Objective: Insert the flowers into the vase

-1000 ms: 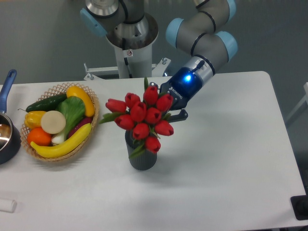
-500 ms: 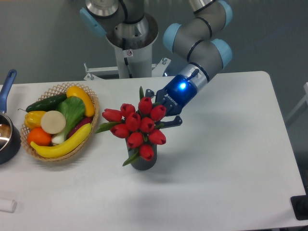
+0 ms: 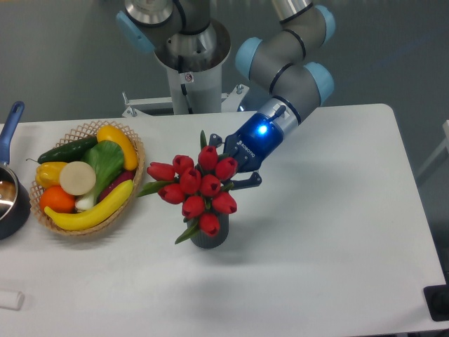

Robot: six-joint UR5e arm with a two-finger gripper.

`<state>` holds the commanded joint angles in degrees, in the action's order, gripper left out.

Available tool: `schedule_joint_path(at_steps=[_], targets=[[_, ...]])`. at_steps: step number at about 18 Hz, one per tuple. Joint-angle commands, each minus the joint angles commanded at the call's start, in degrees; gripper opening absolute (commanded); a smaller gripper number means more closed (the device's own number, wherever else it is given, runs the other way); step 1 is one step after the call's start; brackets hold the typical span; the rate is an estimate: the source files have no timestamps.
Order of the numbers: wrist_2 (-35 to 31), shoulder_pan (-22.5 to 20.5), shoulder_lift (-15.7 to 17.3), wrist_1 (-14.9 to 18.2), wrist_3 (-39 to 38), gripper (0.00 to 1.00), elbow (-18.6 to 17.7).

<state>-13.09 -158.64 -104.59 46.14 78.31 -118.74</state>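
Note:
The flowers, a bunch of red tulips with green leaves, stand over the vase. The buds cover the vase's mouth, and only its dark ribbed lower part shows beneath them. One leaf hangs down the vase's left side. My gripper reaches in from the upper right, just behind the bunch, and is shut on the flowers. Its dark fingers show on either side of the rear buds. The stems and how deep they sit in the vase are hidden.
A woven basket of fruit and vegetables stands to the left of the vase. A dark pot with a blue handle is at the left edge. A small white object lies at the front left. The arm's base rises behind.
My gripper and the flowers have moved down and to the left. The buds now sit lower and hide more of the vase.

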Motion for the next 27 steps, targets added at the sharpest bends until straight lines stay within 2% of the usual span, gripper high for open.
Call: schedule_joint_path(at_steps=[2,5,8,14,18,20,23,27], targets=[[-0.2,0.0,0.0,0.0,0.1,0.12,-0.2],[-0.3,0.0,0.0,-0.1,0.2,0.21,0.0],[-0.3,-0.1,-0.1,-0.1,1.1,0.35,0.3],[-0.2,-0.3,0.1,-0.1,1.1,0.54,0.5],[-0.3,-0.4,0.3,-0.1,1.5,0.81,0.8],[-0.3,-0.8,0.5,-0.1,1.8,1.00,0.9],[-0.3,-1.8,2.1,-0.1,2.7,1.00,1.1],[-0.4,-5.4,4.6,-0.1,7.6,1.00,1.7]])
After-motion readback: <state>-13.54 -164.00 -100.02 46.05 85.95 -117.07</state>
